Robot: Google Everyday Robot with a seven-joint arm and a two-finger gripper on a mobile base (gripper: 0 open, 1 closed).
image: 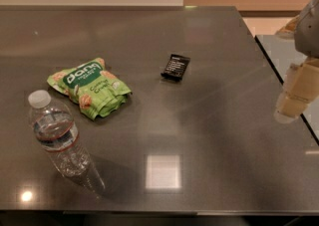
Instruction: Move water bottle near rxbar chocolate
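The water bottle [57,138] stands upright at the front left of the dark table [209,135]; it is clear and ribbed, with a white cap and a pale label with red and blue bands. The rxbar chocolate [176,66], a small flat black bar with white text, lies near the middle of the table, well to the right of and behind the bottle. My gripper [294,98] is at the right edge of the view, above the table's right side, far from both things. Nothing shows in it.
A crinkled green and white snack bag [89,88] lies between the bottle and the bar, just behind the bottle. A light grey surface [284,53] sits beyond the table's right edge. A bright light reflection [163,171] shows on the front of the table.
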